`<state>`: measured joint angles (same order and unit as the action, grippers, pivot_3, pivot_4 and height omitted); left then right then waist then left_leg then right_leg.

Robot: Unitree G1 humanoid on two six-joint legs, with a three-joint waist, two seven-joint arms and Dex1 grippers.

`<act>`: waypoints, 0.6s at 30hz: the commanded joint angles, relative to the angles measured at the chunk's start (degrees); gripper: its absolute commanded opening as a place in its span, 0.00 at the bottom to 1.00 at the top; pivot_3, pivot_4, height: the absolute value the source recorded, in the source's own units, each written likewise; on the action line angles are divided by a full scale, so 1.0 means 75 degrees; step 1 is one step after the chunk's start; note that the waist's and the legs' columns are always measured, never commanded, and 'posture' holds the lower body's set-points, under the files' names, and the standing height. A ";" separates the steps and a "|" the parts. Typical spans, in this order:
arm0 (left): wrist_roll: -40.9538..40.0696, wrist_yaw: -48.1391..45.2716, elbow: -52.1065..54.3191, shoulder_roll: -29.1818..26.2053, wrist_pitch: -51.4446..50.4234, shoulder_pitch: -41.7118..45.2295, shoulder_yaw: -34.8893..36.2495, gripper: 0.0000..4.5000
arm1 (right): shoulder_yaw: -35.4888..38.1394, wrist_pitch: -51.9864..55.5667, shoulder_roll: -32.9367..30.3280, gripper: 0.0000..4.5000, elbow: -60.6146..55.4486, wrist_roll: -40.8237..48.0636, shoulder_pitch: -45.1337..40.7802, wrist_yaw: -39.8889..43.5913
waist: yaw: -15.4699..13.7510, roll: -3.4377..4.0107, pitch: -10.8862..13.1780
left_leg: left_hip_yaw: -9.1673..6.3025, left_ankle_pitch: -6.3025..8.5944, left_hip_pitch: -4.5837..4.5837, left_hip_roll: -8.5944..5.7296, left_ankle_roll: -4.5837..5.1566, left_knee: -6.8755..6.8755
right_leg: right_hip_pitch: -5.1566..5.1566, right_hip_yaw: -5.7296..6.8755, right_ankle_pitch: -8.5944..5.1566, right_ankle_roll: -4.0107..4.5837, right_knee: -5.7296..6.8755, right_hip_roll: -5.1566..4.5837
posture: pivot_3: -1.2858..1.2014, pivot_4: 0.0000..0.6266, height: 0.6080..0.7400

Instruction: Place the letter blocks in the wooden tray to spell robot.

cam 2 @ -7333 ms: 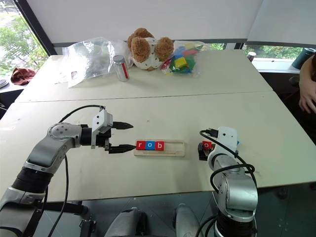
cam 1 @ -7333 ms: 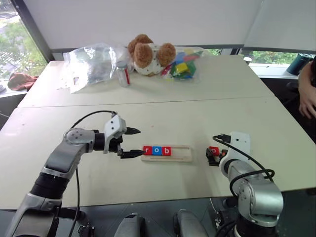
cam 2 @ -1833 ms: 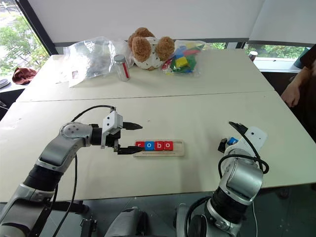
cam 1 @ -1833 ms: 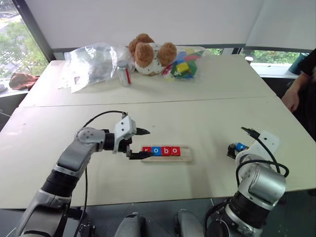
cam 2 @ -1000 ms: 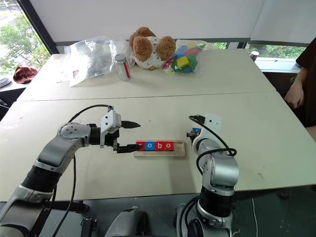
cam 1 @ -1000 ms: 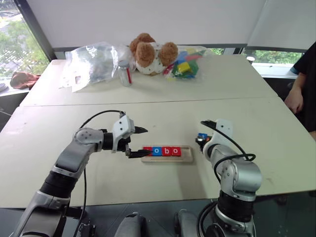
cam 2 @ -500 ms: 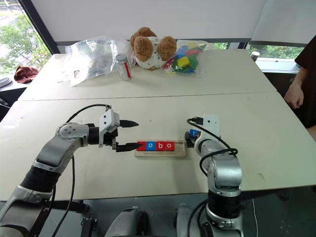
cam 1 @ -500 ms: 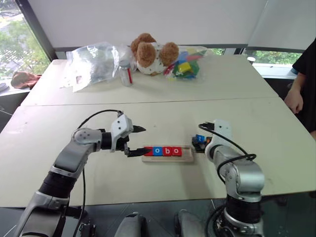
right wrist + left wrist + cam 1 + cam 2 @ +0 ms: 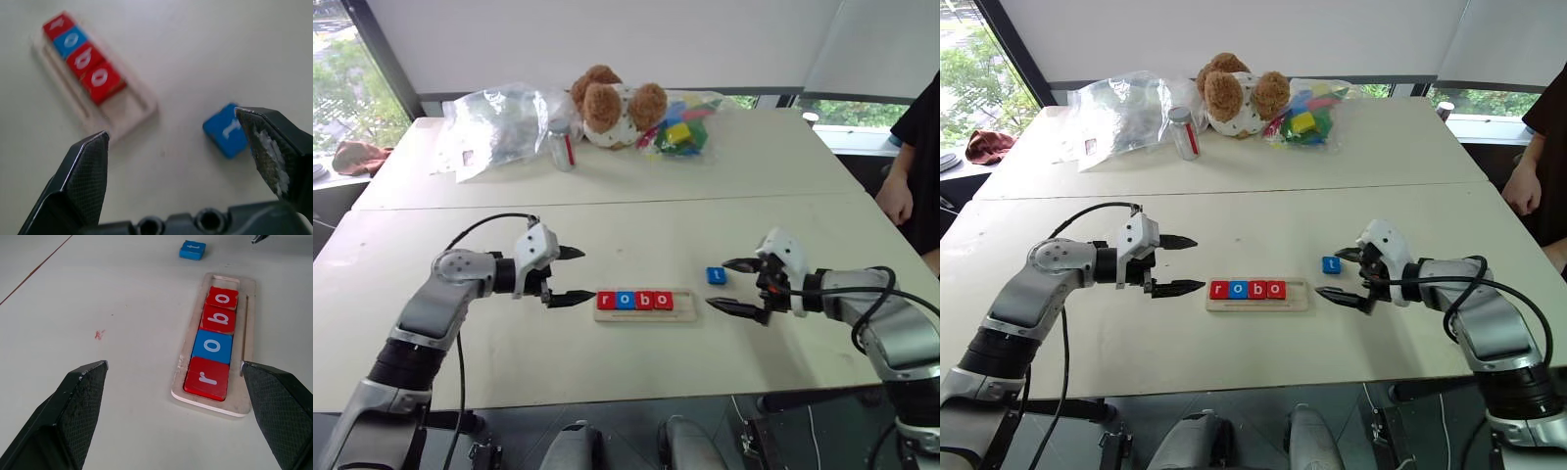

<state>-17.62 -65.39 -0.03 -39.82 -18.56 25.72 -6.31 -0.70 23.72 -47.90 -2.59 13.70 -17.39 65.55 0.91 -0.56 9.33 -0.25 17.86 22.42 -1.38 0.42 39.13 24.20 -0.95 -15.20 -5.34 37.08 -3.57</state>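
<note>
1. While we look down over the white table [image 9: 636, 225], we take the wooden tray [image 9: 645, 314] as our landmark; it lies flat near the table's front edge, between our two grippers.
2. Four letter blocks [image 9: 635, 300] sit in the tray's groove, touching in a row: red r, blue o, red b, red o, filling the tray from its left end. The slot at its right end is bare wood.
3. A fifth tile, the blue t block [image 9: 1332, 264], lies on the table just past the tray's right end and a little farther back, apart from the tray.
4. Our left gripper [image 9: 570, 276] hovers just off the tray's left end, jaws spread wide and holding nothing.
5. Our right gripper [image 9: 732, 286] hovers to the right of the tray, its fingers likewise spread wide and empty, the blue t block lying close by one fingertip without being held.
6. Well behind the tray, at the table's far side, we see a teddy bear [image 9: 612, 106], a clear plastic bag [image 9: 494, 127], a small jar [image 9: 559, 146] and a bag of coloured blocks [image 9: 677, 127].
7. A person [image 9: 913, 166] stands at the table's right edge, far from the tray.
</note>
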 commanded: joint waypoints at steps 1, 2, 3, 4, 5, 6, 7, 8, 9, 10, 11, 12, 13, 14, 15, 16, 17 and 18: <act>-0.0124 -0.0029 0.0328 -0.0222 -0.0017 -0.0019 0.0320 1.00 | -0.0371 -0.1923 -0.0004 0.99 0.1989 -0.0527 -0.0937 0.0680 | 0.0037 0.0001 0.0001 | 0.0004 0.0000 -0.0002 0.0001 -0.0001 0.0000 | 0.0001 -0.0004 0.0000 0.0000 0.0003 -0.0001 | 0.52 0.24 1.00; -0.0133 -0.0016 0.0375 -0.0266 -0.0050 -0.0050 0.0366 1.00 | -0.0472 -0.2283 0.0095 0.99 0.2586 -0.0638 -0.1271 0.0757 | 0.0047 0.0002 0.0002 | 0.0007 -0.0001 -0.0008 0.0003 -0.0001 0.0001 | 0.0001 -0.0008 0.0000 0.0000 0.0010 0.0000 | 0.52 0.24 1.00; -0.0142 0.0008 0.0431 -0.0304 -0.0088 -0.0079 0.0404 1.00 | -0.0567 -0.2592 0.0183 0.99 0.3108 -0.0719 -0.1564 0.0874 | 0.0036 0.0007 0.0005 | 0.0008 -0.0002 -0.0008 0.0004 -0.0003 0.0000 | 0.0004 -0.0010 0.0001 0.0001 0.0012 0.0001 | 0.52 0.24 1.00; -0.0154 0.0032 0.0493 -0.0345 -0.0129 -0.0115 0.0447 1.00 | -0.0666 -0.2928 0.0287 0.99 0.3627 -0.0834 -0.1851 0.0959 | 0.0031 0.0007 0.0005 | 0.0007 -0.0002 -0.0007 0.0008 -0.0004 -0.0004 | 0.0009 -0.0011 0.0000 0.0001 0.0014 0.0001 | 0.52 0.24 1.00; -0.0163 0.0054 0.0554 -0.0386 -0.0166 -0.0154 0.0483 1.00 | -0.0754 -0.3187 0.0381 0.99 0.4059 -0.0922 -0.2085 0.1060 | 0.0020 0.0007 0.0005 | 0.0006 -0.0003 -0.0006 0.0011 -0.0006 -0.0005 | 0.0013 -0.0014 0.0000 0.0001 0.0015 0.0003 | 0.52 0.24 1.00; -0.0182 0.0077 0.0628 -0.0427 -0.0216 -0.0198 0.0521 1.00 | -0.0844 -0.3467 0.0467 0.99 0.4489 -0.1025 -0.2316 0.1155 | 0.0011 0.0007 0.0005 | 0.0004 -0.0004 -0.0002 0.0013 -0.0007 -0.0010 | 0.0018 -0.0014 0.0000 0.0001 0.0015 0.0004 | 0.52 0.24 1.00; -0.0195 0.0102 0.0693 -0.0464 -0.0260 -0.0242 0.0558 1.00 | -0.0911 -0.3721 0.0550 0.99 0.4892 -0.1129 -0.2537 0.1185 | 0.0010 0.0007 0.0005 | 0.0001 -0.0003 -0.0001 0.0015 -0.0008 -0.0012 | 0.0019 -0.0011 0.0000 0.0002 0.0014 0.0003 | 0.52 0.24 1.00; -0.0205 0.0134 0.0762 -0.0507 -0.0296 -0.0291 0.0594 1.00 | -0.0956 -0.3895 0.0630 0.99 0.5259 -0.1195 -0.2756 0.1251 | -0.0001 0.0007 0.0005 | 0.0000 -0.0003 0.0000 0.0016 -0.0009 -0.0015 | 0.0019 -0.0012 0.0000 0.0002 0.0012 0.0003 | 0.52 0.24 1.00; -0.0222 0.0171 0.0834 -0.0536 -0.0348 -0.0333 0.0625 1.00 | -0.0980 -0.4048 0.0705 0.99 0.5583 -0.1245 -0.2954 0.1303 | -0.0011 0.0007 0.0005 | 0.0001 -0.0003 0.0002 0.0015 -0.0010 -0.0015 | 0.0020 -0.0012 0.0000 0.0002 0.0009 0.0000 | 0.52 0.24 1.00; -0.0230 0.0206 0.0909 -0.0561 -0.0399 -0.0382 0.0663 1.00 | -0.1008 -0.4138 0.0779 0.99 0.5848 -0.1269 -0.3128 0.1385 | -0.0014 0.0008 0.0005 | 0.0001 -0.0003 0.0004 0.0014 -0.0011 -0.0014 | 0.0020 -0.0012 0.0000 0.0002 0.0007 -0.0002 | 0.52 0.24 1.00; -0.0230 0.0237 0.0975 -0.0590 -0.0440 -0.0427 0.0692 1.00 | -0.1035 -0.4216 0.0849 0.99 0.6059 -0.1291 -0.3267 0.1475 | -0.0024 0.0008 0.0005 | 0.0002 -0.0003 0.0006 0.0013 -0.0012 -0.0013 | 0.0020 -0.0013 0.0000 0.0002 0.0004 -0.0005 | 0.52 0.24 1.00; -0.0232 0.0270 0.1036 -0.0610 -0.0475 -0.0468 0.0707 1.00 | -0.1067 -0.4300 0.0906 0.99 0.6244 -0.1330 -0.3375 0.1548 | -0.0037 0.0008 0.0005 | 0.0002 -0.0004 0.0006 0.0010 -0.0013 -0.0012 | 0.0020 -0.0013 0.0000 0.0002 0.0005 -0.0011 | 0.52 0.24 1.00; -0.0238 0.0294 0.1093 -0.0630 -0.0501 -0.0508 0.0726 1.00 | -0.1105 -0.4405 0.0953 0.99 0.6383 -0.1375 -0.3442 0.1619 | -0.0035 0.0008 0.0005 | 0.0002 -0.0005 0.0008 0.0009 -0.0014 -0.0009 | 0.0020 -0.0012 0.0000 0.0002 0.0004 -0.0013 | 0.52 0.24 1.00; -0.0250 0.0330 0.1160 -0.0633 -0.0547 -0.0546 0.0746 1.00 | -0.1125 -0.4506 0.1004 0.99 0.6542 -0.1426 -0.3502 0.1654 | -0.0033 0.0008 0.0005 | 0.0002 -0.0004 0.0008 0.0008 -0.0014 -0.0008 | 0.0019 -0.0013 0.0001 0.0003 0.0005 -0.0014 | 0.52 0.24 1.00; -0.0262 0.0360 0.1221 -0.0633 -0.0587 -0.0577 0.0762 1.00 | -0.1132 -0.4636 0.1048 0.91 0.6708 -0.1474 -0.3559 0.1664 | -0.0025 0.0008 0.0005 | 0.0002 -0.0004 0.0008 0.0008 -0.0015 -0.0007 | 0.0018 -0.0013 0.0001 0.0003 0.0004 -0.0015 | 0.52 0.24 1.00; -0.0272 0.0382 0.1270 -0.0638 -0.0624 -0.0599 0.0779 1.00 | -0.1128 -0.4744 0.1084 0.88 0.6843 -0.1508 -0.3611 0.1674 | -0.0014 0.0008 0.0005 | 0.0002 -0.0005 0.0008 0.0008 -0.0016 -0.0007 | 0.0018 -0.0014 0.0001 0.0003 0.0005 -0.0015 | 0.52 0.24 1.00; -0.0276 0.0404 0.1306 -0.0645 -0.0656 -0.0616 0.0790 1.00 | -0.1120 -0.4812 0.1108 0.82 0.6943 -0.1528 -0.3651 0.1703 | -0.0007 0.0008 0.0005 | 0.0001 -0.0005 0.0007 0.0009 -0.0017 -0.0008 | 0.0019 -0.0014 0.0001 0.0003 0.0005 -0.0015 | 0.52 0.24 1.00; -0.0278 0.0425 0.1336 -0.0655 -0.0681 -0.0633 0.0795 1.00 | -0.1112 -0.4853 0.1126 0.69 0.7016 -0.1530 -0.3681 0.1770 | -0.0001 0.0008 0.0005 | 0.0000 -0.0006 0.0006 0.0009 -0.0019 -0.0009 | 0.0019 -0.0014 0.0001 0.0003 0.0006 -0.0015 | 0.52 0.24 1.00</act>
<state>-18.88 -62.68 7.73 -43.94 -23.44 20.88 -2.41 -9.58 -11.48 -39.32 49.15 2.52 -43.79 78.61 0.90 -0.50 9.37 -0.26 17.82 22.47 -1.31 0.27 39.06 24.34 -1.05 -15.19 -5.32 37.13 -3.68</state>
